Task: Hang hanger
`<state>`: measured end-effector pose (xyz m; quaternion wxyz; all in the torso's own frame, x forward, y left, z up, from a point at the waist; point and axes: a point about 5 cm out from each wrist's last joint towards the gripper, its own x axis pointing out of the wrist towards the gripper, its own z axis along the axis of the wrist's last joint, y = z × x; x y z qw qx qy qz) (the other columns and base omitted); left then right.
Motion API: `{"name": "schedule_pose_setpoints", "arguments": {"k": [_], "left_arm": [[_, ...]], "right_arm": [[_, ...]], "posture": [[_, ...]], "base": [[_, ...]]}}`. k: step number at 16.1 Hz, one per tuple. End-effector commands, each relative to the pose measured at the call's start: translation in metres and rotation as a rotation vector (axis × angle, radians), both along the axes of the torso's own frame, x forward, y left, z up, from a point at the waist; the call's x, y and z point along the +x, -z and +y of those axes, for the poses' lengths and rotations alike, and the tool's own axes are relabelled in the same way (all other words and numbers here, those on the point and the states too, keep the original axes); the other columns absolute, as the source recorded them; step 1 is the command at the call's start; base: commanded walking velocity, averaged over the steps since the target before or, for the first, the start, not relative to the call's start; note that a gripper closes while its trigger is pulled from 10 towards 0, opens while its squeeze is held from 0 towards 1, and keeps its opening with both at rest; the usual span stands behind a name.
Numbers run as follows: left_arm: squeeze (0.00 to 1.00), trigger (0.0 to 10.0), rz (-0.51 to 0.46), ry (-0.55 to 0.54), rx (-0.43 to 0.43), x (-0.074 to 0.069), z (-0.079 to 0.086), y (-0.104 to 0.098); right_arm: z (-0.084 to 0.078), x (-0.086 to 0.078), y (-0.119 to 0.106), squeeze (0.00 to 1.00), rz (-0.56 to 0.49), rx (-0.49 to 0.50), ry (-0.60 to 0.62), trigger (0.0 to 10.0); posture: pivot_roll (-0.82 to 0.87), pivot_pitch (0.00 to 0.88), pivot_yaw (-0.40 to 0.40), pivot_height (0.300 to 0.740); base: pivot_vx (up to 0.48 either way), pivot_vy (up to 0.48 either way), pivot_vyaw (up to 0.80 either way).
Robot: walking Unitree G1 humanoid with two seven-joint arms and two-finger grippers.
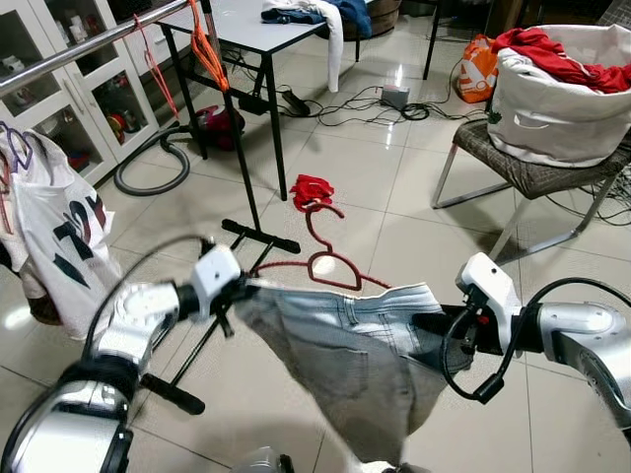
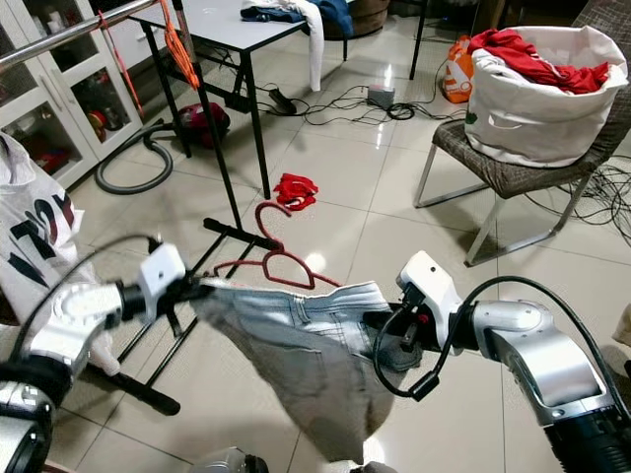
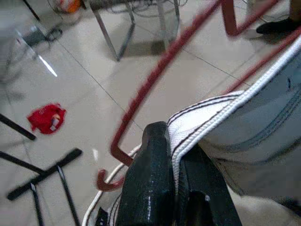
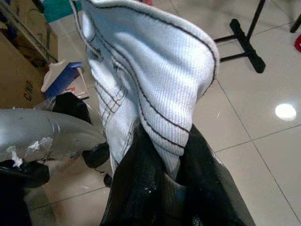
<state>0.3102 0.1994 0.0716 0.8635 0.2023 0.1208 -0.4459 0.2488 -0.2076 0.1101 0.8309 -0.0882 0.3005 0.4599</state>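
far left: white shirt (image 1: 61, 241) with dark print, hanging from the rail (image 1: 94, 39) that crosses the upper left corner. two orange hangers (image 1: 205, 47) on the same rail, higher up. below them, a red vacuum (image 1: 219, 126) with its grey hose curled on the tiled floor (image 1: 394, 207), beside the legs of a white worktop (image 1: 258, 28) with clothes heaped on it.

lower left: left pincer (image 1: 240, 289) pressed together on one end of the jeans' (image 1: 360, 360) waistband; in the left wrist view, black fingers (image 3: 150, 183) pinching the white hem. denim stretched across the lower centre, the leg sagging toward the bottom edge.

centre: red hanger (image 1: 325, 258) up off the floor at the jeans' waistband, hook toward a small red rag (image 1: 312, 188), next to the black foot of the rack (image 1: 258, 236).

lower right: right pincer (image 1: 439, 322) clamped on the other end of the waistband, cloth bunched over its fingers (image 4: 136, 188) in the right wrist view.

upper right: wicker chair (image 1: 532, 172) bearing a white basket (image 1: 552, 108) of red laundry; orange bag (image 1: 475, 67) and cables behind.
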Motion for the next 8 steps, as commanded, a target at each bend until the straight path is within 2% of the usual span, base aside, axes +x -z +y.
{"name": "schedule_pose_setpoints", "arguments": {"k": [1,5,8], "left_arm": [[0.0,0.0,-0.084,-0.005,0.01,0.01,0.005,-0.02],[0.0,0.0,-0.128,0.017,0.023,0.015,0.001,-0.028],[0.0,0.0,-0.168,0.098,-0.04,0.016,-0.018,-0.039]], "right_arm": [[-0.003,0.0,0.0,0.0,-0.007,-0.035,-0.014,10.0],[0.002,-0.002,0.0,0.0,0.012,-0.017,-0.052,10.0],[0.002,-0.002,0.01,0.0,0.026,-0.04,-0.059,10.0]], "posture": [[-0.14,0.0,0.067,0.74],[-0.14,0.0,0.07,0.74],[-0.14,0.0,0.07,0.74]], "base": [[0.0,0.0,0.0],[0.0,0.0,0.0],[0.0,0.0,0.0]]}}
